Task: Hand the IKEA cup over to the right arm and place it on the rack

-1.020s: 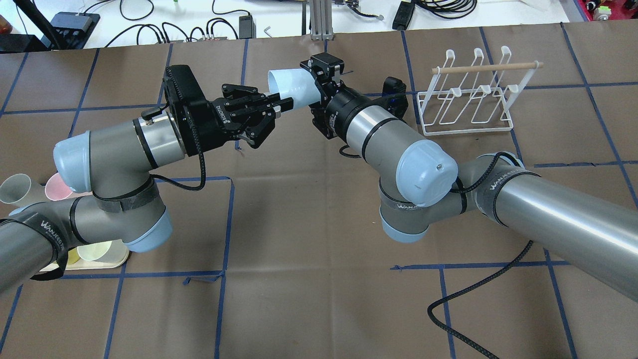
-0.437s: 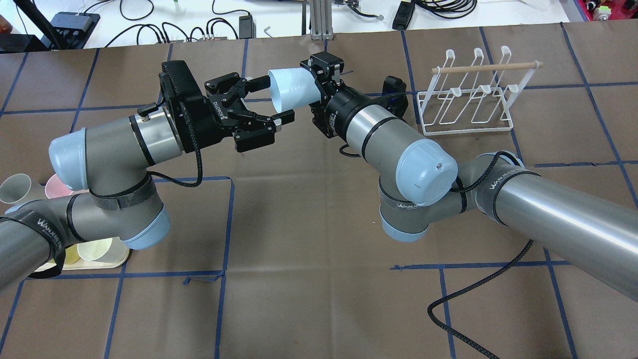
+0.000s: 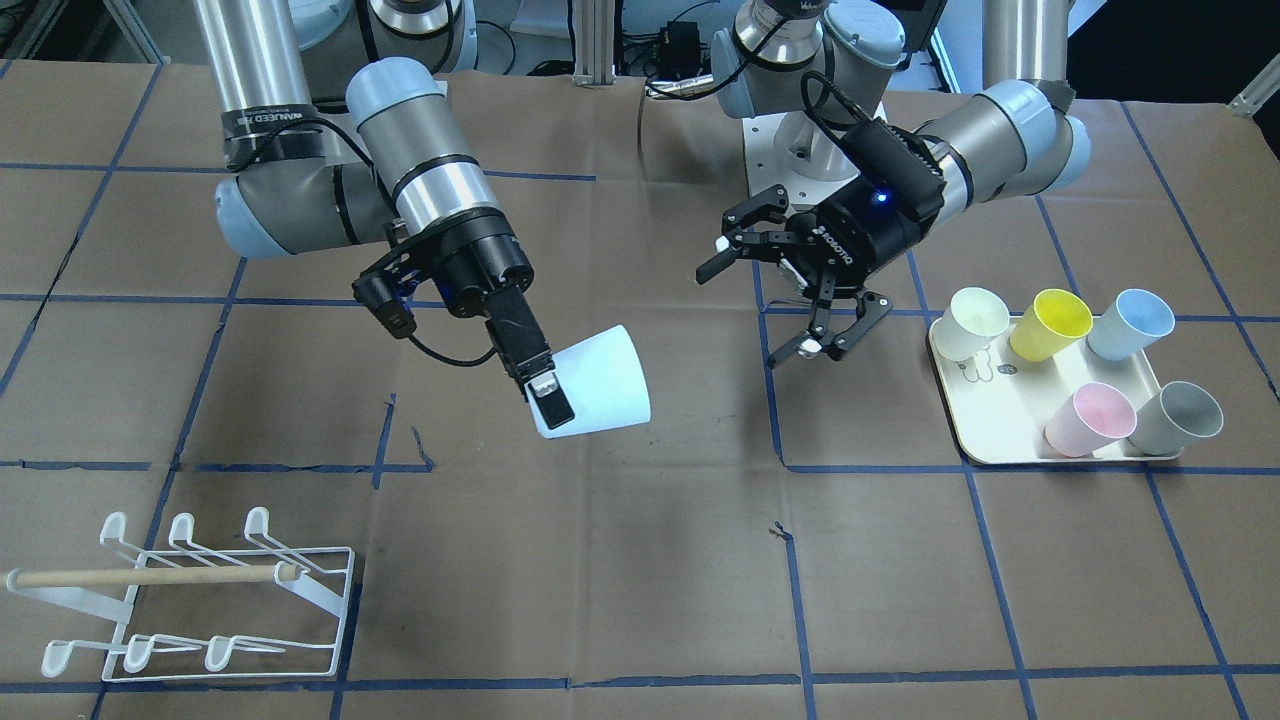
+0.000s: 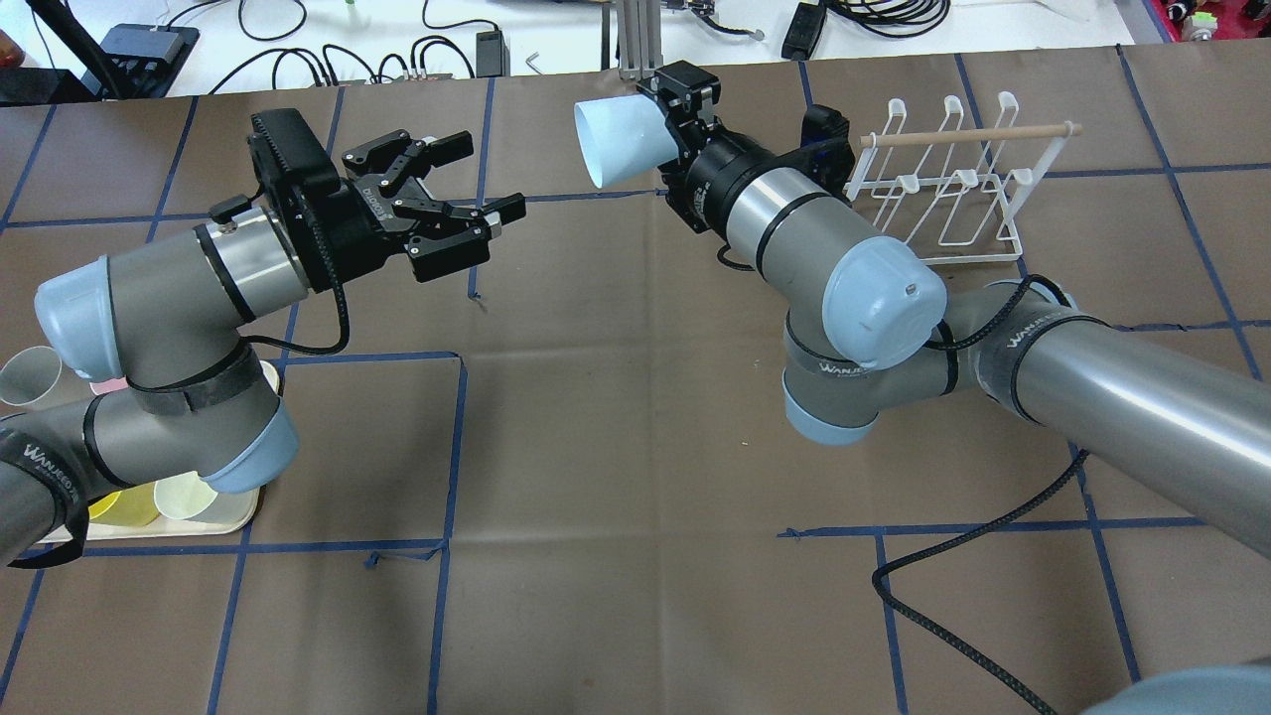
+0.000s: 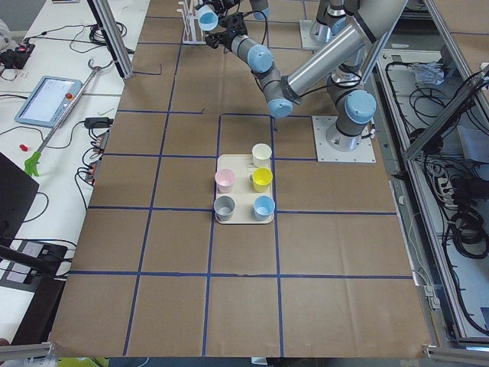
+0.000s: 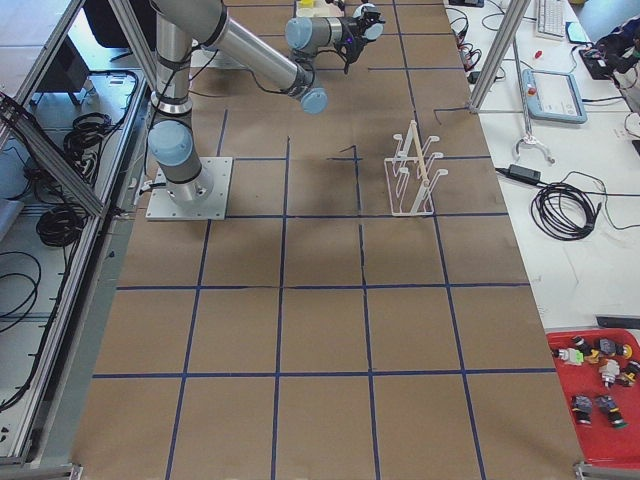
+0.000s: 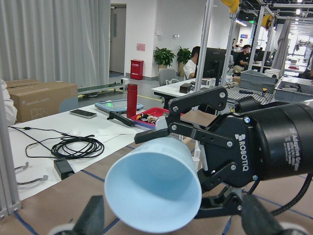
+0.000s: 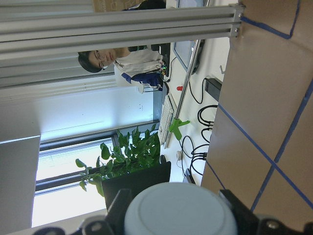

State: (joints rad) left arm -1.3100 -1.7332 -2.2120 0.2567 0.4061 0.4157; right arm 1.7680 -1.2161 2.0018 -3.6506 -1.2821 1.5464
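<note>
Only one finger of the right gripper [image 3: 545, 395] in plain sight from the front, the other behind the pale blue cup [image 3: 600, 385]; closed on the cup's base, cup held sideways in the air over mid-table, well apart from the white rack [image 3: 200, 600]. Left gripper [image 4: 485, 179] spread wide, holding nothing, clear of the cup. Tray [image 3: 975, 455] largely covered by the left arm [image 4: 149, 298] from overhead. Brown paper with a blue tape grid over the table [image 3: 640, 560]; beyond, white benches, coiled cables [image 7: 73, 147], a person [image 8: 139, 61].
</note>
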